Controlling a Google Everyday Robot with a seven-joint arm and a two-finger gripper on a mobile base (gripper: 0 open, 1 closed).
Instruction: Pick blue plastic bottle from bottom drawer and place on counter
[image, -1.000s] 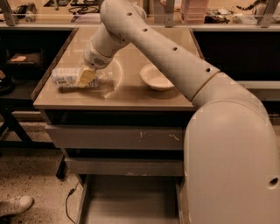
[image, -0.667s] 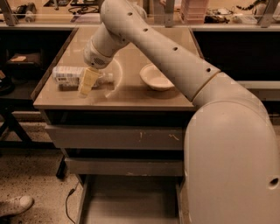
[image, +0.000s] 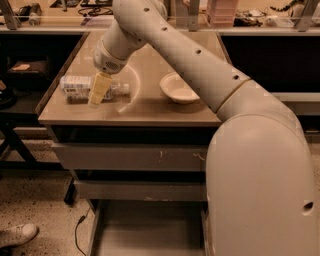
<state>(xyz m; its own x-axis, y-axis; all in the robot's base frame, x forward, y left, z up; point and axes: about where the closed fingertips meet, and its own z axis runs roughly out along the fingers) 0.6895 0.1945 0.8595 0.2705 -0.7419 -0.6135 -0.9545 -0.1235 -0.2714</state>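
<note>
The blue plastic bottle (image: 75, 85) lies on its side at the left of the counter (image: 150, 107), white cap pointing right. My gripper (image: 97, 92) hangs over the bottle's middle and is open. Its near yellowish finger (image: 98, 89) stands in front of the bottle; the far finger is hidden behind it. The bottom drawer (image: 150, 227) is pulled out low in the view, and its grey floor shows nothing on it.
A white round bowl (image: 177, 89) sits on the counter to the right of the bottle. Two closed drawer fronts (image: 130, 157) lie under the counter. A cluttered workbench (image: 240, 17) runs along the back. A shoe (image: 17, 234) and a cable (image: 77, 230) are on the floor at left.
The near finger has swung out toward the camera, off the bottle's side. The bottle stays lying on the counter in the same place.
</note>
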